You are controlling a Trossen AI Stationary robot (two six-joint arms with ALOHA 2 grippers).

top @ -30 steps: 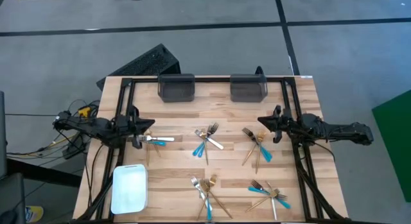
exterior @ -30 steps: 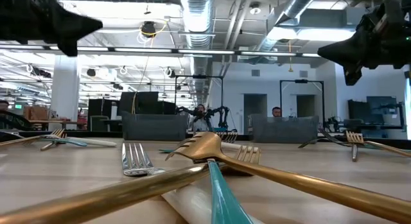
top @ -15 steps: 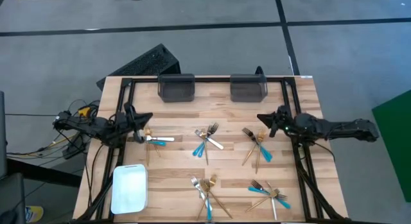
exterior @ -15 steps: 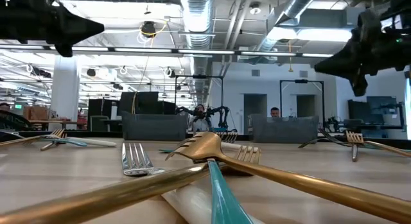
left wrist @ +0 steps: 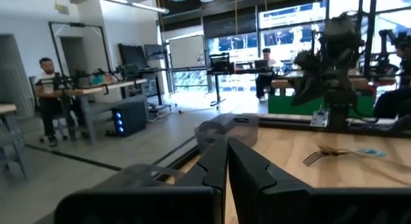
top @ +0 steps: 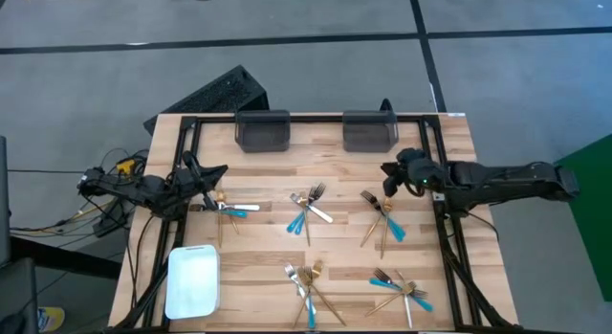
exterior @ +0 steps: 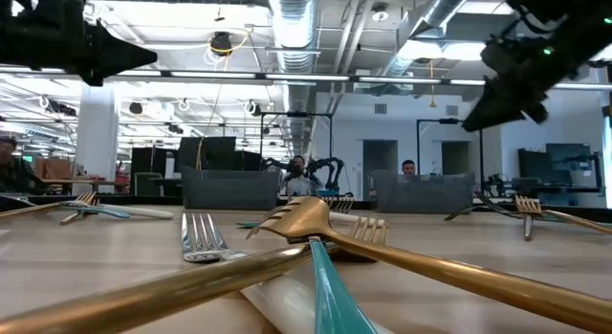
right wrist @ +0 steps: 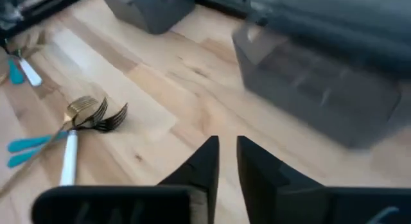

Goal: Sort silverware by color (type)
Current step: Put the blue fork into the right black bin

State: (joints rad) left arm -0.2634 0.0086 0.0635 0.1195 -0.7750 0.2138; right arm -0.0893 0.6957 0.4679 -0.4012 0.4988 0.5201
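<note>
Room: open workshop with desks and seated people beyond my wooden table [top: 268, 167].
Silverware: five mixed heaps of gold, silver and blue-handled pieces, none sorted yet; one heap [top: 229, 209] near the left edge, one [top: 308, 208] at the middle, one [top: 382, 215] toward the right edge, two, [top: 308, 277] and [top: 400, 288], along the near edge.
Bins: two dark bins [top: 262, 129] at the far edge, nothing visible inside.
Tray: white tray [top: 192, 279] at the near left corner, bare.
Left fingers: my left fingers [top: 208, 188] are pressed together, holding nothing, hovering by the left heap.
Right fingers: my right fingers [top: 389, 177] have swung from over the right heap toward the far edge; a narrow gap shows between them, nothing held.
Meaning: I judge no piece picked up; sorting has hardly begun.
</note>
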